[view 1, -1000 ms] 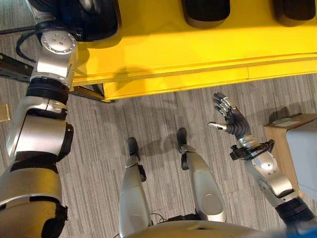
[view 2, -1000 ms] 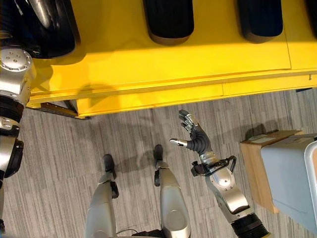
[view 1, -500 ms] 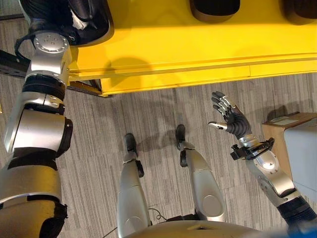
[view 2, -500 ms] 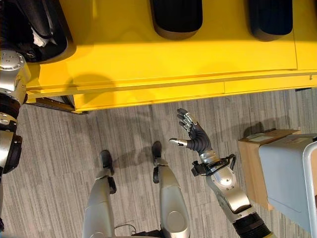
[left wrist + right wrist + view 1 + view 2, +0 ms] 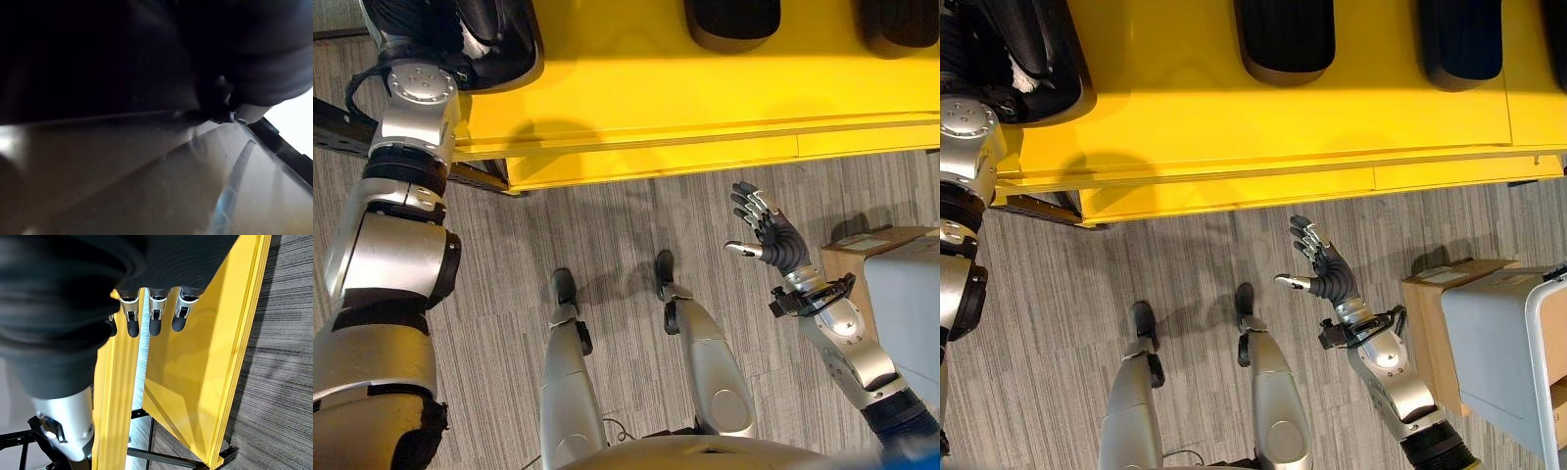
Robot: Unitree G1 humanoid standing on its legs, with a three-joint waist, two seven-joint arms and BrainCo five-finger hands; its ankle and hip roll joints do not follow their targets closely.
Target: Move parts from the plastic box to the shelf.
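Note:
My left arm reaches up to the far left end of the yellow shelf (image 5: 705,108). There my left hand (image 5: 476,20) lies against a large black part (image 5: 504,54), and its fingers are hidden. The left wrist view is taken up by that dark part (image 5: 98,58) from very close. Three more black parts (image 5: 1283,39) (image 5: 1459,39) rest on the shelf further right. My right hand (image 5: 1327,266) hangs open over the floor in front of the shelf edge, fingers (image 5: 154,316) straight and holding nothing. The grey plastic box (image 5: 1498,362) stands at the far right.
A cardboard box (image 5: 1430,323) stands against the plastic box on its near side. Grey striped floor (image 5: 607,225) lies between the shelf and me. A black frame (image 5: 333,132) runs under the shelf's left end.
The whole picture has shifted slightly, so the camera moved. The left hand has moved down a little, and the right hand stays open.

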